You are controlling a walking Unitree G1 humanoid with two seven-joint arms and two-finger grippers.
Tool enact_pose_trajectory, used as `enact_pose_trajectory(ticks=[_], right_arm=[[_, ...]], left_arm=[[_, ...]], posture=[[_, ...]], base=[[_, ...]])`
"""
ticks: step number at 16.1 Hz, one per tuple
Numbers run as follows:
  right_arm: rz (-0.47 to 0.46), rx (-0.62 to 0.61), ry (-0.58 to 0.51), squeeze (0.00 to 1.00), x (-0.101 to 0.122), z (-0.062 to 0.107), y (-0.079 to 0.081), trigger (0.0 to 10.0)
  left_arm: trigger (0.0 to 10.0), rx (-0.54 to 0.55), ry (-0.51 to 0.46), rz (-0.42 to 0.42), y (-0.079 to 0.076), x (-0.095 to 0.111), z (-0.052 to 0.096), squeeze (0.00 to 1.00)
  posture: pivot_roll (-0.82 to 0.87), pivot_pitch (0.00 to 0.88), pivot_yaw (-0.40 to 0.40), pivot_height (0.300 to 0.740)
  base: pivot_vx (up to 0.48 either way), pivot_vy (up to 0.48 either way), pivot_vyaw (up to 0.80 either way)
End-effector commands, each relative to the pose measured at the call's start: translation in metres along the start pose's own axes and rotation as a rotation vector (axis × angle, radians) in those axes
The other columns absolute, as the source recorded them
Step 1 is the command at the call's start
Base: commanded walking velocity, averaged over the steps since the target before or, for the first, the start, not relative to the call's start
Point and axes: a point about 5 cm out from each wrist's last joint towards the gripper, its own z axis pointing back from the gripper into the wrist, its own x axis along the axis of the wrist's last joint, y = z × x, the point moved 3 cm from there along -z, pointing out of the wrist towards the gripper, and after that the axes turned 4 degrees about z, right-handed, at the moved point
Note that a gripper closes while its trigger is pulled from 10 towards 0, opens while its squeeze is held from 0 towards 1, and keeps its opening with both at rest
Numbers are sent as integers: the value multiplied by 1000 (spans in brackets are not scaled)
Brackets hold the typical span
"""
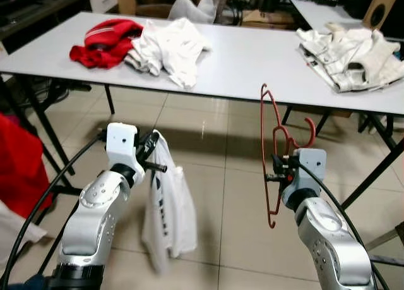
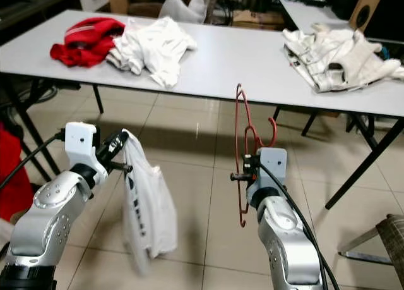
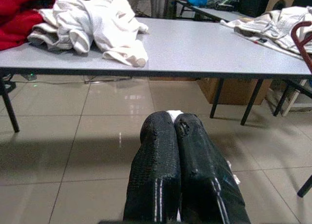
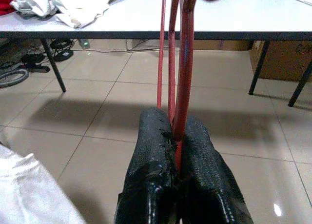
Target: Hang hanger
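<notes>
Both sets of jaws are pinching shut on a load: the right gripper (image 1: 275, 176) is clamping the red hanger (image 1: 271, 152), and the left gripper (image 1: 158, 167) is closing on a fold of a white shirt (image 1: 167, 208).

The hanger is standing upright in the lower right-centre of the left eye view, hook near the top beside the table edge, its lower end dangling below the fingers. In the right wrist view the red bars are running straight up out of the closed fingers (image 4: 156, 160).

The shirt is drooping from the left gripper in the lower centre-left, hanging free over the tiled floor (image 1: 214, 138), well apart from the hanger.

The grey table (image 1: 246, 62) is crossing the upper half of the frame, with a red garment (image 1: 104, 43) and a white pile (image 1: 167, 50) at upper left and a cream jacket (image 1: 353, 56) at upper right.

Progress, as I judge it: both pieces are picked up, so the grasping part is looking done. Shirt and hanger are not yet joined, and no rail or hook to hang on is visible. Threading the hanger into the shirt and hanging it up are both left.
</notes>
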Motion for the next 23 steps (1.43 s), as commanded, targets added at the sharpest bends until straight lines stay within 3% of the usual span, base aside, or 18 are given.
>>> enact_pose_trajectory(ticks=[1,8,11,14,23], right_arm=[[4,3,-30,0,8,-1,-1,10000],[50,57,-7,0,5,-2,7,10000],[59,61,-13,0,6,-3,7,10000],[21,58,-39,0,9,-3,6,10000],[71,133,-103,0,20,-3,14,10000]], left_arm=[[10000,-15,-37,7,-1,10,-4,0],[10000,-11,-49,15,3,14,-5,0],[10000,-13,-49,12,3,14,-5,0],[10000,-14,-48,12,3,14,-4,0],[10000,-17,-59,7,3,17,-5,0]], posture=[[-112,0,-11,740],[-108,0,-15,740],[-104,0,-14,740],[-106,0,-14,740],[-103,0,-29,740]], base=[[394,0,0],[422,0,0],[430,0,800],[430,0,0],[430,0,0]])
